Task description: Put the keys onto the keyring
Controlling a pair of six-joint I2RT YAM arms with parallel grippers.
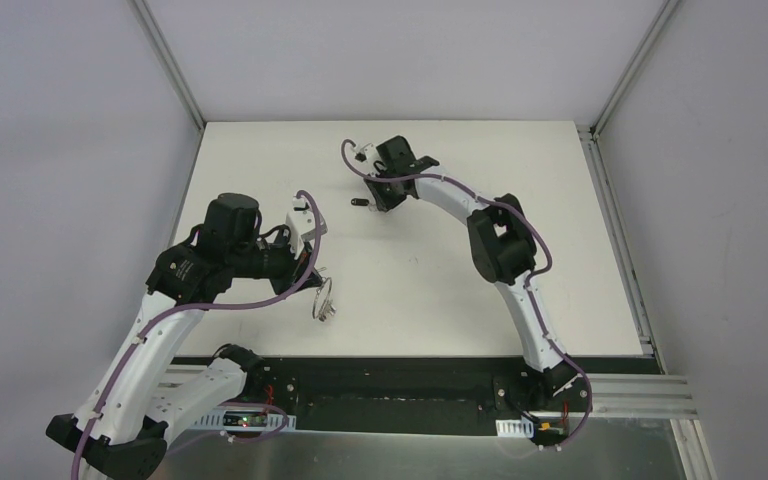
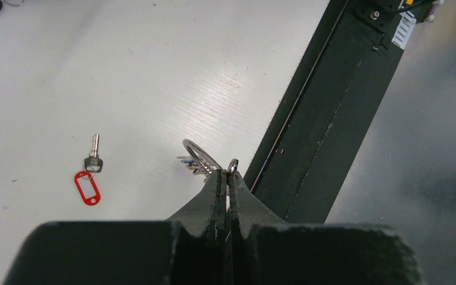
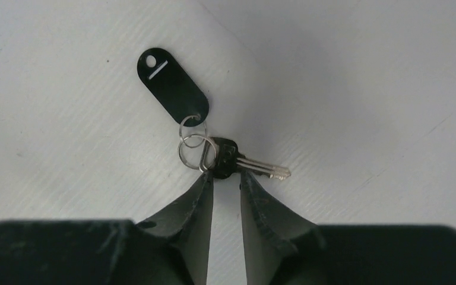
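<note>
Keyring: the thin silver keyring (image 2: 197, 153) is pinched at its edge by the left gripper (image 2: 227, 176). It is in the air over the near-left part of the table, close to the near edge.
Bunch on the ring: small silver keys (image 2: 193, 167) hang at the ring's lower side, with a fleck of blue among them; too small to tell more.
Left jaws: pressed together on the ring's wire, with only a hairline between them.
Red-tagged key: the red-tagged key (image 2: 94, 155) lies flat on the white top, well apart from the ring, with its red tag (image 2: 87, 187) joined at the head.
Black-tagged key: the black-tagged key (image 3: 244, 164) lies flat at the far middle of the table. Its dark head is towards the right gripper (image 3: 226, 176) and its silver blade points away to one side.
Black tag: the oval black tag (image 3: 172, 86) lies beyond the key, linked to it by two small split rings (image 3: 193, 143).
Right jaws: a little apart, with one tip on each side of the key's dark head; whether they press on it I cannot tell.
Table: the white table (image 1: 440, 300) is walled left, right and far.
Near edge: a black rail (image 1: 390, 375) runs along it, just beside the held ring in the left wrist view.
</note>
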